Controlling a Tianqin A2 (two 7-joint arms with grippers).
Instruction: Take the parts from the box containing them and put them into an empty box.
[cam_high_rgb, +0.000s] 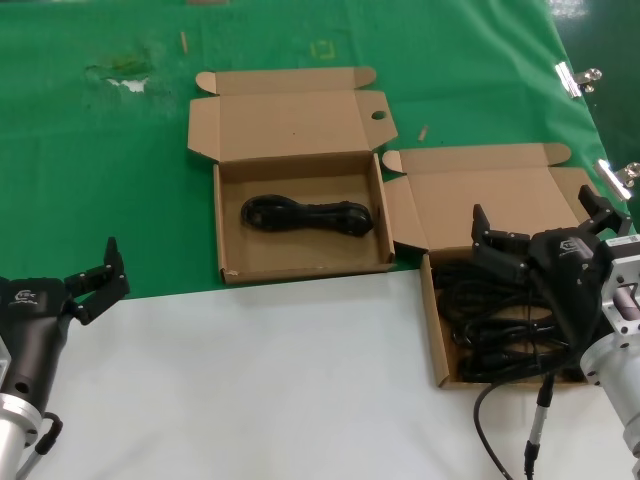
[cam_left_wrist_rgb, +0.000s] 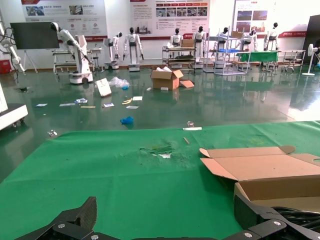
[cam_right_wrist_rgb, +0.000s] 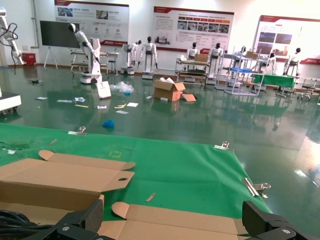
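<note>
While coiled black parts (cam_high_rgb: 490, 320) tangle, one part (cam_high_rgb: 305, 214) lies apart

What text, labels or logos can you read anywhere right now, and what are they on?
None can be read.
Left gripper: a white logo on its body, too small to read.
Right gripper: a white mark on its body, unreadable.
Wall posters: print too small.
Boxes: no print visible.
</note>
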